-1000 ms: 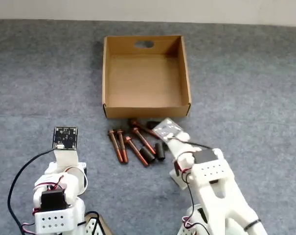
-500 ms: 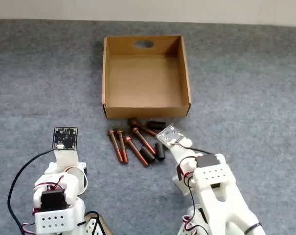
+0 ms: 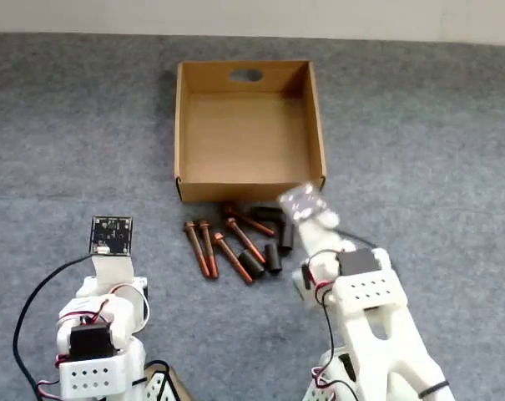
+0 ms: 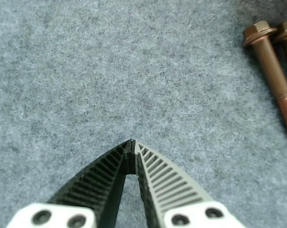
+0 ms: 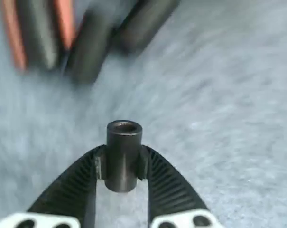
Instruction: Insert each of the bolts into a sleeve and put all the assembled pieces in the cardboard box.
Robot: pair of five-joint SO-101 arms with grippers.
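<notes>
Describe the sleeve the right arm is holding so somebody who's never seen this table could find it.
Start at the cardboard box; just before its near wall, bolts and black sleeves lie loose on the grey carpet. At that heap's right side, the right tool clamps one sleeve, open end showing: the only one held rather than lying.

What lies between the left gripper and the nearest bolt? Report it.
Bare carpet, in the left wrist view, separates the left gripper from the bolt.
</notes>
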